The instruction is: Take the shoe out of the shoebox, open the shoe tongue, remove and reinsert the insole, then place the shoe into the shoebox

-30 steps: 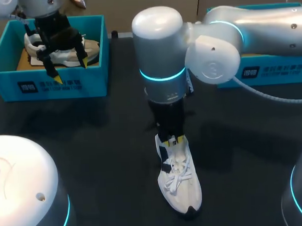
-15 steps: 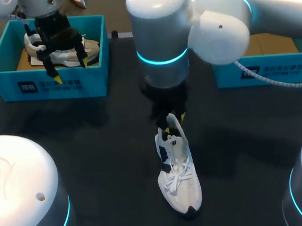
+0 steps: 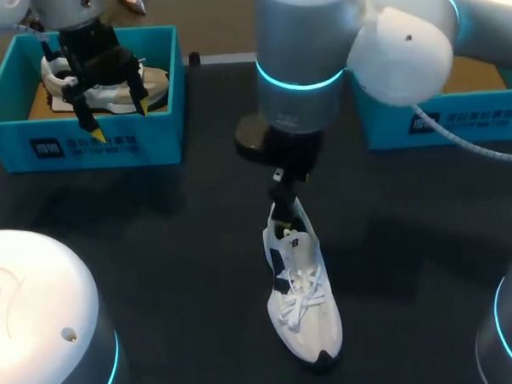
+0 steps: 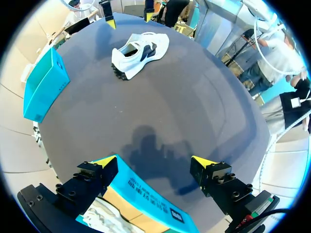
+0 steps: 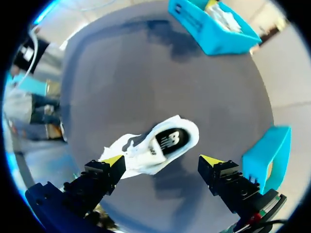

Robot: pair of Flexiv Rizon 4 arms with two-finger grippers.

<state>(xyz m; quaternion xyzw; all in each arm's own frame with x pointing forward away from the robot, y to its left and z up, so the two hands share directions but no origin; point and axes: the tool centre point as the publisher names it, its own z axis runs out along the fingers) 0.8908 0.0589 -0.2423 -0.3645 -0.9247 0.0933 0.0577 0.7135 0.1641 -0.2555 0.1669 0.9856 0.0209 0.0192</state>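
A white laced shoe [image 3: 302,302] lies on the black table, toe toward me. My right gripper [image 3: 281,189] hangs just above its heel, touching nothing. The right wrist view looks down on the shoe [image 5: 146,150], its dark insole [image 5: 170,141] showing, below the open right gripper [image 5: 163,160]. At the back left my left gripper [image 3: 117,120] stands open over the blue shoebox [image 3: 84,148], which holds a second shoe [image 3: 153,82]. In the left wrist view the left gripper [image 4: 156,162] straddles that box's wall [image 4: 141,194], with the white shoe [image 4: 138,53] far ahead.
Another blue shoebox [image 3: 457,119] stands at the back right, partly hidden by my right arm; the right wrist view shows this box [image 5: 265,155] beside one finger. Bare black tabletop [image 3: 156,247] surrounds the shoe.
My right gripper has opened, let go of the shoe's heel end and risen, its arm swinging right. The shoe stays on the table. The left arm has not moved.
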